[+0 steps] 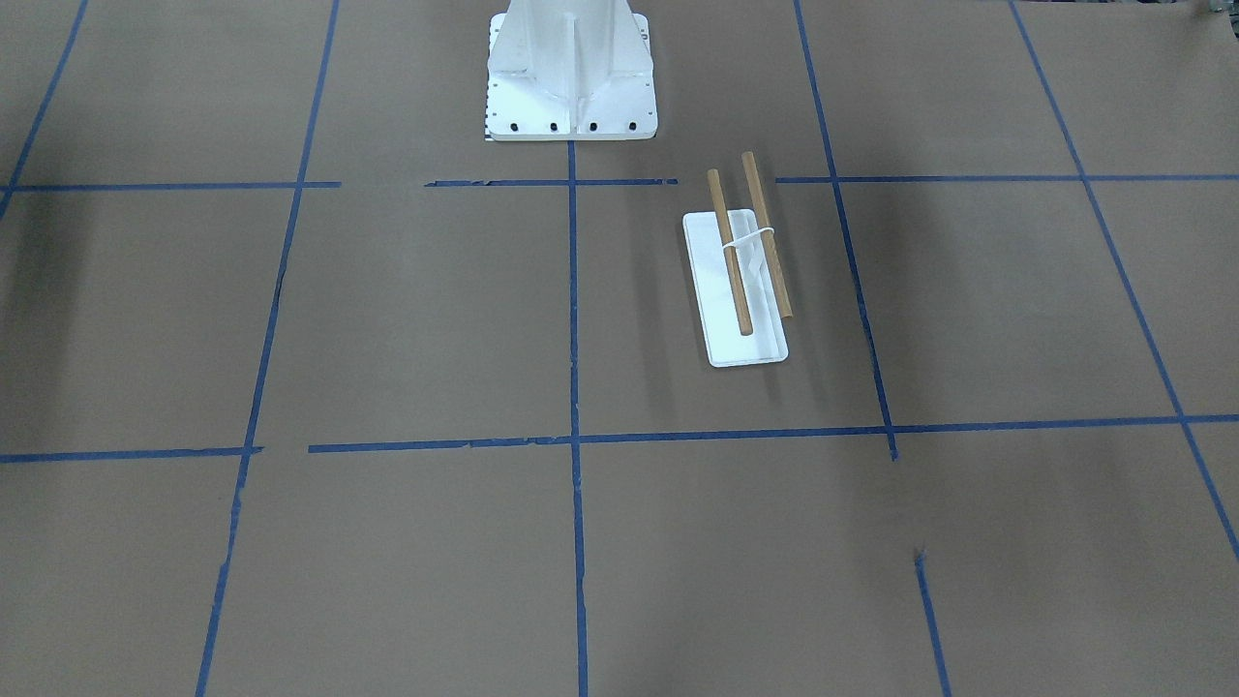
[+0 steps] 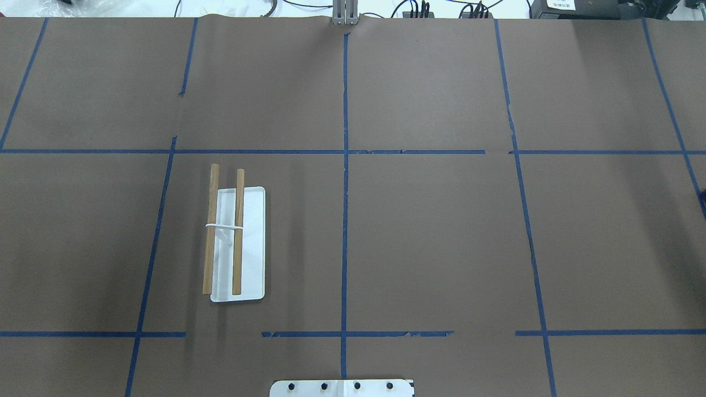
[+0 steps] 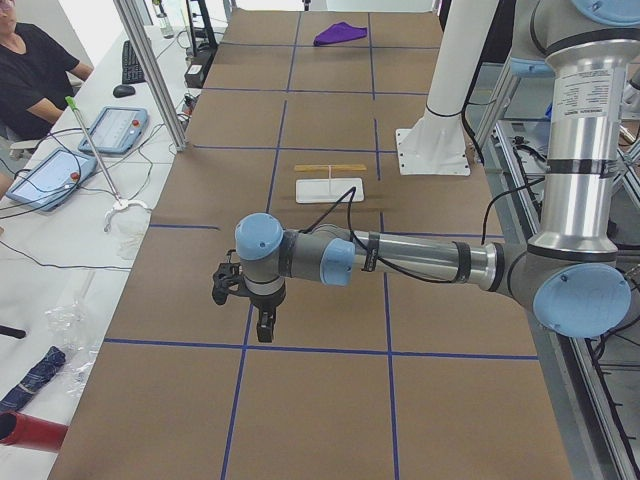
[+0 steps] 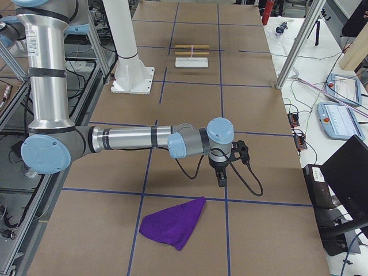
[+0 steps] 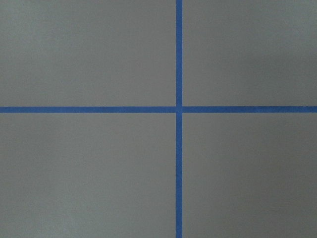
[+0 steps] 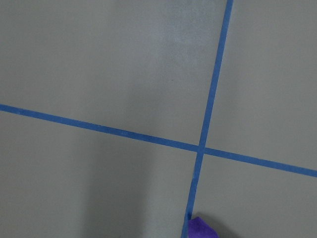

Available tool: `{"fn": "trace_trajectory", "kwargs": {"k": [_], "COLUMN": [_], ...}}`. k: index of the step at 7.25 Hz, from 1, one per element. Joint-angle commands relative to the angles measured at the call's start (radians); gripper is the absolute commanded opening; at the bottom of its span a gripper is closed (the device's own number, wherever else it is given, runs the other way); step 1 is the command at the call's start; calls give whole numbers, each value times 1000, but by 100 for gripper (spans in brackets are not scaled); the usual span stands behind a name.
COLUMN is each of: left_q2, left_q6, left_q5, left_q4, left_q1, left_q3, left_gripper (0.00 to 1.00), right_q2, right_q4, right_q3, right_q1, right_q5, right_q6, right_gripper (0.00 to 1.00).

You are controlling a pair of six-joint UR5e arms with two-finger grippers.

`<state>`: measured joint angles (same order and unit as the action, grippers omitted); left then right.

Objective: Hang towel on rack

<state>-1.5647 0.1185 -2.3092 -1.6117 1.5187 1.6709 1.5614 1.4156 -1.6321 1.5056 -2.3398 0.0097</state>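
The deep purple towel (image 4: 172, 223) lies flat on the brown table at the end on my right; it also shows far off in the exterior left view (image 3: 340, 33), and a corner shows in the right wrist view (image 6: 200, 229). The rack (image 2: 234, 237), two wooden rods over a white base, stands on my left half (image 1: 745, 266). My right gripper (image 4: 221, 181) hangs pointing down above the table, a short way from the towel. My left gripper (image 3: 264, 333) hangs above the table's left end, far from the rack. Neither shows fingers in the wrist views; I cannot tell if they are open or shut.
Blue tape lines (image 2: 345, 165) grid the brown table. The white robot pedestal (image 1: 571, 77) stands at the table's near middle edge. An operator (image 3: 30, 70), tablets (image 3: 112, 128) and aluminium posts (image 3: 150, 70) are on the far side of the table.
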Motion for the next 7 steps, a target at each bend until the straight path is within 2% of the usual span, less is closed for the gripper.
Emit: {"fn": "trace_trajectory", "kwargs": {"k": [1,2,3,4,7], "left_q2": [-3,-5,-5,-5,-5], "left_q6": [1,1,1,1,1], "left_q5": [1,1,-1,1,-1], "left_q4": [-1,-1,-1,-1,-1], "left_q1": [0,0,0,0,0], "left_q3": [13,26,30,41,46], "left_gripper": [100,100,100,100,100], "right_q2": [40,92,101,100,135], "right_q4": [-117,-227,-400,-464,-461], "right_q3": [58,122,267,353,389], "right_q1": [-5,-5,-5,-5,-44], "right_q5": [37,74,65,57,54], "right_q6": [-14,-40,-141,-177,-206], "right_gripper": [100,100,100,100,100]}}
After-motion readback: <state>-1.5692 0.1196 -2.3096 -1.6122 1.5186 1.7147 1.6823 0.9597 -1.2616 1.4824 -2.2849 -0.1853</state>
